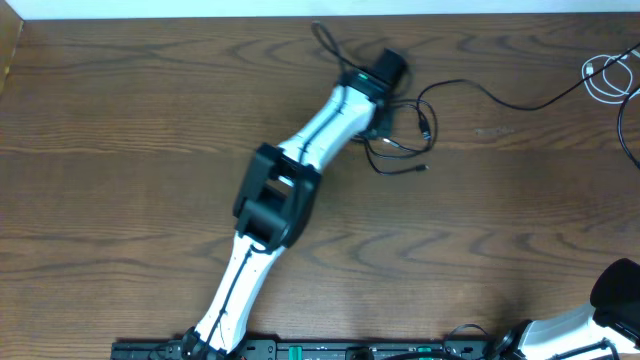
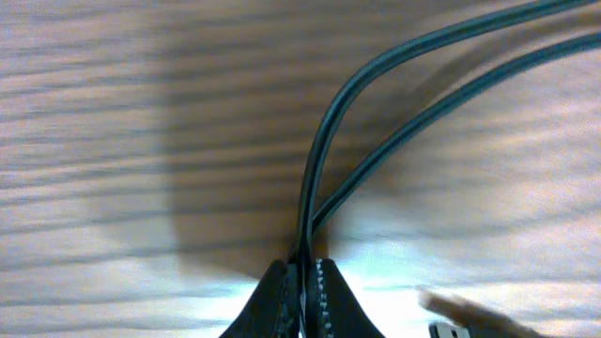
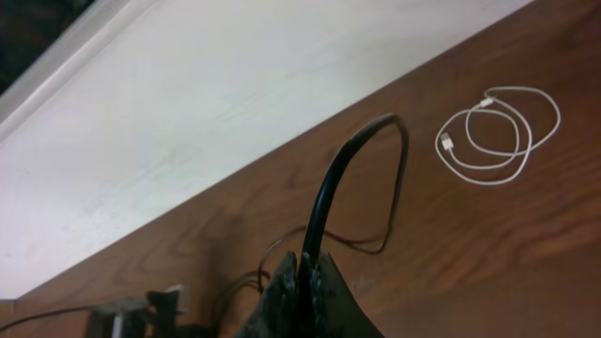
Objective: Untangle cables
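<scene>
Black cable (image 2: 319, 150) sits doubled in my left pincer (image 2: 301, 291), clamped on both strands at the tabletop's (image 1: 120, 120) far middle; my right pincer (image 3: 305, 282) pinches black cable too. White cable (image 3: 493, 136) lies coiled well apart. I'd lift slowly, watching that no loop tightens.

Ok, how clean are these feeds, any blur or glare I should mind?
Left wrist: wood grain streaked with blur, bright glare beside the fingers, black cable legible. Right wrist: close-up black cable is soft, white cable crisp. Overhead: evenly lit, sharp except for my motion-blurred left arm.

Cables (image 1: 424, 122) on table's (image 1: 120, 100) far half
</scene>
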### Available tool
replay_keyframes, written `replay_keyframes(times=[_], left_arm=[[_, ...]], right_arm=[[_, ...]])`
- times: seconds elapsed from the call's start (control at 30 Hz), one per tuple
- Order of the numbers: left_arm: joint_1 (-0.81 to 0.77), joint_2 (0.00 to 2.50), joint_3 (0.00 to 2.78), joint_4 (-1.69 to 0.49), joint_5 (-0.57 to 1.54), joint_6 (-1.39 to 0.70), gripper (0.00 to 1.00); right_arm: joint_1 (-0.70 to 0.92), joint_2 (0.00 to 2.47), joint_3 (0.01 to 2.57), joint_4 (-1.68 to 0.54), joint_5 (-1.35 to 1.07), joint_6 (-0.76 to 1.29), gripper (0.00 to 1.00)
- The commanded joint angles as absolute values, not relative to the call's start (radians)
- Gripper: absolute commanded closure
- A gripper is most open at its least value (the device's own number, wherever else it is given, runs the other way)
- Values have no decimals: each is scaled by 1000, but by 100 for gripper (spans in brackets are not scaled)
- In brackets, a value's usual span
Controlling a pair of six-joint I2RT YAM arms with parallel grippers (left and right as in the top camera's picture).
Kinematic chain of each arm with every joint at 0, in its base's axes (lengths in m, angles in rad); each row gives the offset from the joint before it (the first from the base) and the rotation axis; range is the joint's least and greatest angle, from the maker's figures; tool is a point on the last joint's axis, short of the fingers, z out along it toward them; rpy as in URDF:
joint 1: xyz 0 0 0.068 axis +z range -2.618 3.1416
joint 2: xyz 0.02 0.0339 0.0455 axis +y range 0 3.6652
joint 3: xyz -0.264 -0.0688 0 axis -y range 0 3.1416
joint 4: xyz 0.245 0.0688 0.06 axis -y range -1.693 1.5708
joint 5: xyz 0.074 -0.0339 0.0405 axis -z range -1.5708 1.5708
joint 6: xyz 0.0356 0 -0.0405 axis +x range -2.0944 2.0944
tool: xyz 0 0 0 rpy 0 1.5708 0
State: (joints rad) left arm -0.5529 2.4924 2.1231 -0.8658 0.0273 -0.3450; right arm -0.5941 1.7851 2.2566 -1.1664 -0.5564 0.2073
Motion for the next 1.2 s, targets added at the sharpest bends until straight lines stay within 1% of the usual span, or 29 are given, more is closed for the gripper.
replay_keyframes(times=[0.0, 0.17, 0.27, 0.37, 0.43, 0.6, 0.8, 0.9, 1.03, 1.13, 1.17], left_arm=[[-465, 2554, 2083, -924, 147, -399, 92], [-413, 2543, 2083, -1047, 307, -354, 92], [-392, 2543, 2083, -1137, 325, -290, 93], [-384, 2543, 2077, -1179, 324, -226, 93], [-382, 2543, 2070, -1183, 320, -218, 92], [-383, 2543, 2049, -1155, 321, -222, 93], [-383, 2543, 2048, -1154, 321, -222, 92], [-382, 2543, 2048, -1154, 321, -222, 92], [-383, 2543, 2048, -1150, 321, -222, 92], [-383, 2543, 2048, -1150, 321, -222, 92], [-383, 2543, 2048, -1147, 321, -222, 92]], right_arm=[[-560, 1772, 2263, -1126, -550, 193, 99], [-464, 1781, 2263, -1039, -539, 135, 99], [-393, 1803, 2263, -986, -460, 123, 99], [-342, 1824, 2263, -888, -401, 70, 99], [-324, 1826, 2263, -808, -311, 71, 99], [-322, 1807, 2264, -588, 21, 145, 99], [-335, 1791, 2264, -452, 215, 141, 99], [-358, 1791, 2264, -429, 265, 141, 99], [-405, 1791, 2264, -421, 263, 141, 99], [-437, 1791, 2264, -490, 243, 141, 99], [-447, 1794, 2263, -570, 226, 140, 99]])
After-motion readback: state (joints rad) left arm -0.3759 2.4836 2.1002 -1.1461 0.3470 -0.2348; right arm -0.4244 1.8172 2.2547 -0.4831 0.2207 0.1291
